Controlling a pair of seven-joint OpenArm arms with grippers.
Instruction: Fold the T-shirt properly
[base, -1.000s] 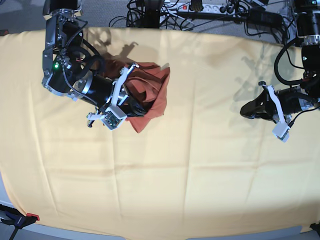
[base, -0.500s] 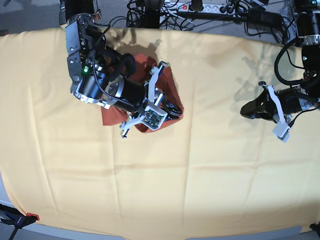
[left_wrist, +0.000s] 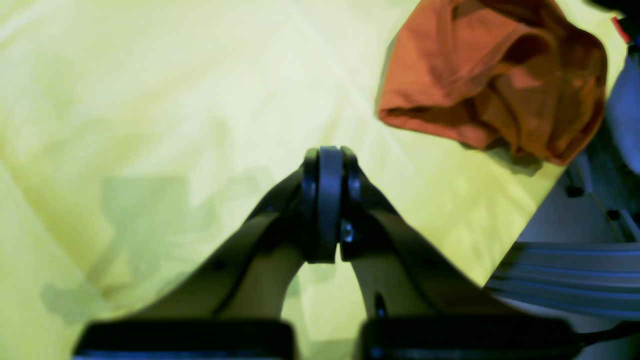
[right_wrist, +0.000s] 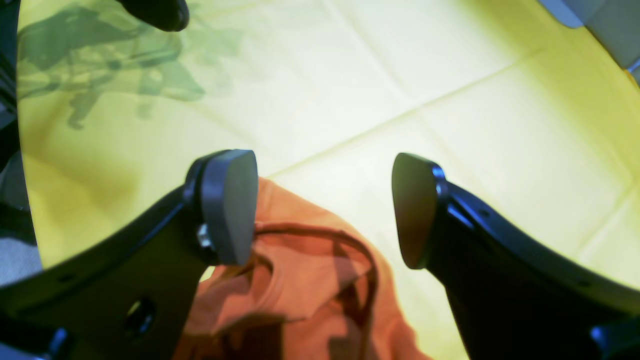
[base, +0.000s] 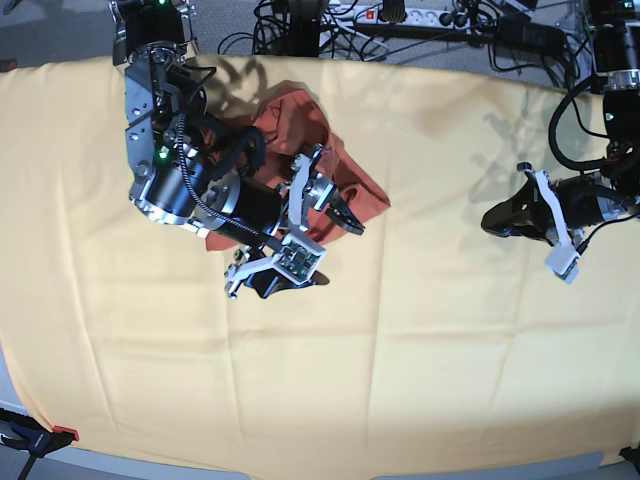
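Base view, item one: the T-shirt (base: 335, 165), rust-orange, plain, thin cloth, lying crumpled in a loose heap on the pale yellow cloth (base: 420, 340) toward the far left of the table. No sleeve or flat panel can be made out; one edge spreads out to a point at the right.

Item two: the right gripper (base: 318, 245), over the near edge of the heap, jaws spread wide and gripping nothing. Its arm covers much of the shirt's left part in this view.

Item three: the left gripper (base: 492, 218), well apart at the other side of the table, over bare cloth.

Right wrist view adds: a rounded seam line, perhaps the collar, curving across folds of the T-shirt (right_wrist: 310, 280) below and between the parted fingers (right_wrist: 227, 205), which do not touch it.

Left wrist view adds: the left gripper (left_wrist: 325, 205) clenched tight, pads pressed together on nothing, and the heap (left_wrist: 490, 75) seen from the side, bunched and raised in soft ridges, near the table's edge.
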